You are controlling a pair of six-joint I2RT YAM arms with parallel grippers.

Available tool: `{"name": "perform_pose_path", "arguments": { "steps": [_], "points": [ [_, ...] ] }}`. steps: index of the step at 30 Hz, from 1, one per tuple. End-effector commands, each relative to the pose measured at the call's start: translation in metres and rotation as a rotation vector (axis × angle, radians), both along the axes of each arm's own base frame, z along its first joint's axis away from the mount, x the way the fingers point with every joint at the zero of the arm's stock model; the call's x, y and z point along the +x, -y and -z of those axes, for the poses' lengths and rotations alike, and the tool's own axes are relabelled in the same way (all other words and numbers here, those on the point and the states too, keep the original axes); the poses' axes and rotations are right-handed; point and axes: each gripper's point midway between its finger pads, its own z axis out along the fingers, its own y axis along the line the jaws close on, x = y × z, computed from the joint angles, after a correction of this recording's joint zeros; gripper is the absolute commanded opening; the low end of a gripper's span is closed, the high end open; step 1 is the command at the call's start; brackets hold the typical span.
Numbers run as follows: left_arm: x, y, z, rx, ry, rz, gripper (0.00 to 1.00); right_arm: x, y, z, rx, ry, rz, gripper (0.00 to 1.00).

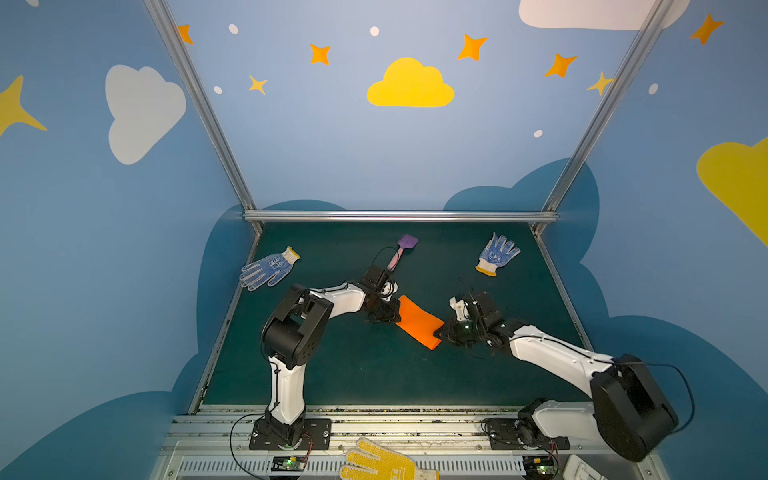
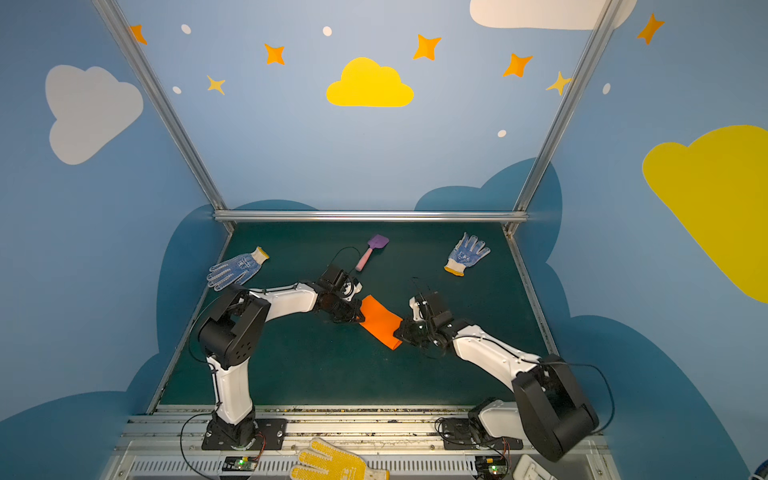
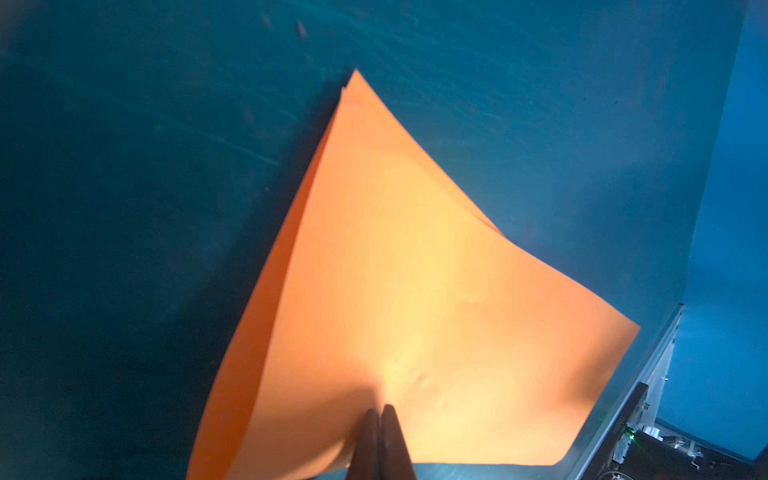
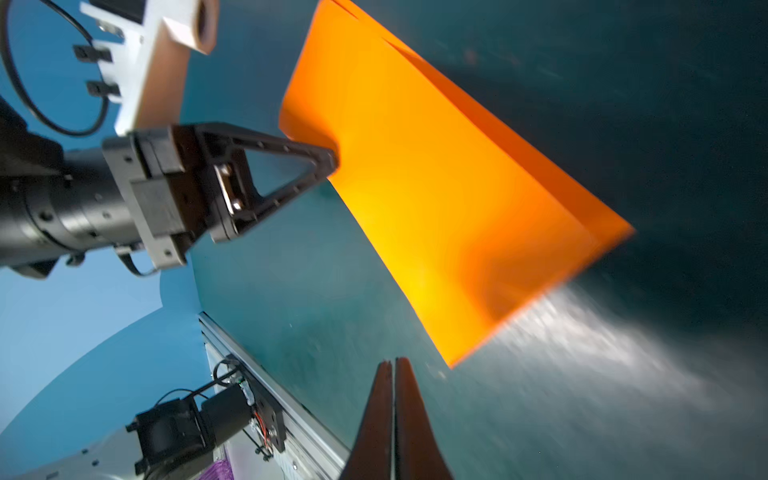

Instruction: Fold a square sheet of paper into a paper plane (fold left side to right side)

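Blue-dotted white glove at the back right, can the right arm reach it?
Probably yes: only bare green mat lies between the blue-dotted glove and the right arm's fingers, shut on nothing.

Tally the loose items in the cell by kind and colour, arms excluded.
Blue dotted gloves: 2
Yellow dotted glove: 1
Spatula, purple head and pink handle: 1
Orange folded paper: 1
Total: 5
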Motion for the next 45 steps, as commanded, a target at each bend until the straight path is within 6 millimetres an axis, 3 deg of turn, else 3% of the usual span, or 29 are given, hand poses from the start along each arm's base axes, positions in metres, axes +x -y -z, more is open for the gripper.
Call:
{"name": "perform_pose_path", "arguments": {
  "steps": [1,5,9,24,38,45],
  "points": [
    [-0.010,-0.011,0.022,0.064,-0.040,-0.012,0.04,0.013,-0.023,0.003,0.014,-0.002,-0.022,0.00],
    [-0.011,-0.012,0.023,0.066,-0.043,-0.012,0.04,0.023,-0.047,0.011,0.016,-0.010,-0.052,0.00],
    [-0.011,-0.012,0.022,0.065,-0.040,-0.014,0.04,0.023,-0.051,0.027,-0.010,-0.029,-0.052,0.00],
    [-0.010,-0.012,0.020,0.063,-0.036,-0.014,0.04,-0.018,-0.002,0.085,-0.113,-0.129,0.002,0.00],
    [-0.009,-0.012,0.018,0.064,-0.031,-0.013,0.04,-0.065,0.049,0.104,-0.174,-0.177,0.057,0.00],
    [-0.009,-0.011,0.018,0.059,-0.029,-0.014,0.04,-0.067,0.061,0.085,-0.149,-0.157,0.083,0.00]
  ]
}}
